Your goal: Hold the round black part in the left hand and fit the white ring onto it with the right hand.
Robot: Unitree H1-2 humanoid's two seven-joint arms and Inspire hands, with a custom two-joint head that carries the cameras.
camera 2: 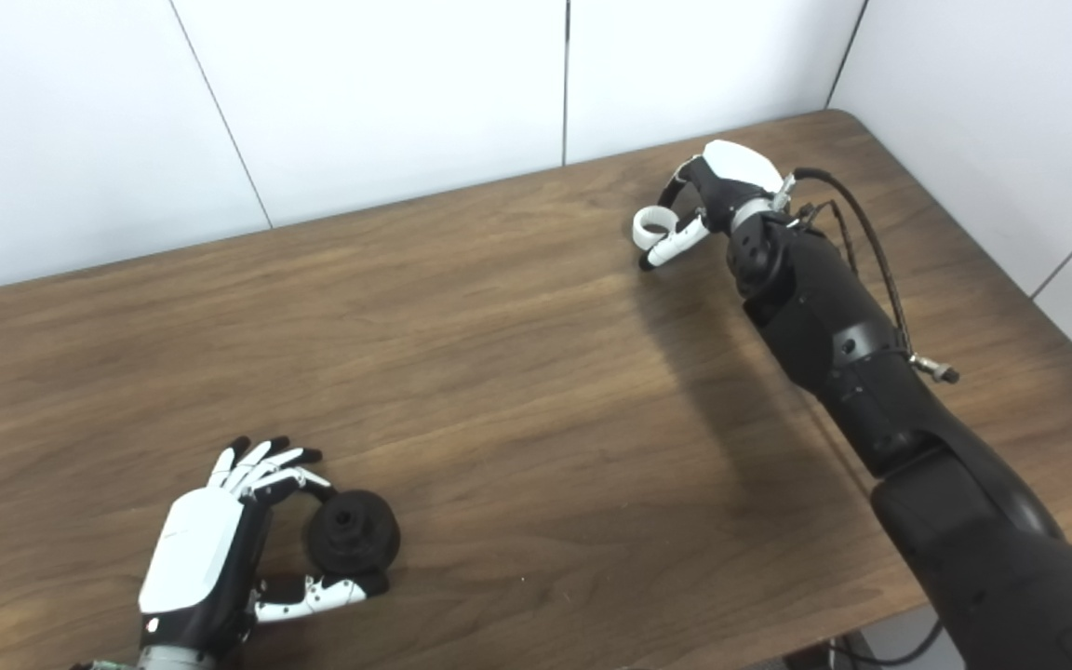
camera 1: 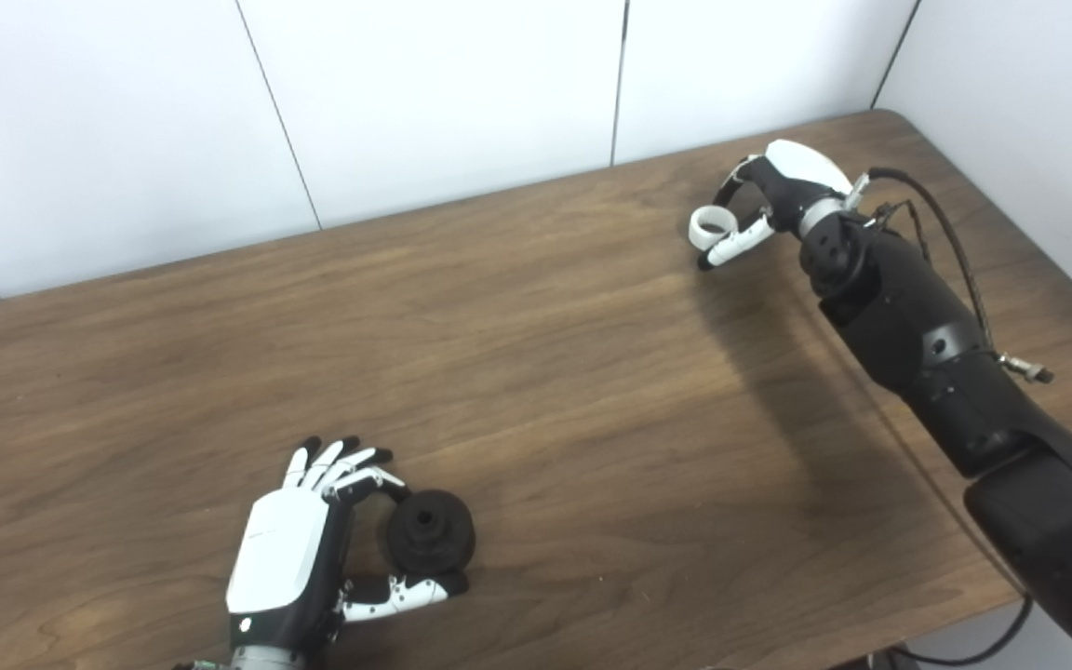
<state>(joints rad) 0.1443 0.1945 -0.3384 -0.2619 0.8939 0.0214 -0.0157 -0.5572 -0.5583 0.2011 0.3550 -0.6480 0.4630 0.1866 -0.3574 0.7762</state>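
At lower left of the frame, the left hand cups the round black plastic part on the brown wooden table, one finger and thumb touching it, the others spread. At upper right, the right hand pinches the small white ring. No writing is readable.
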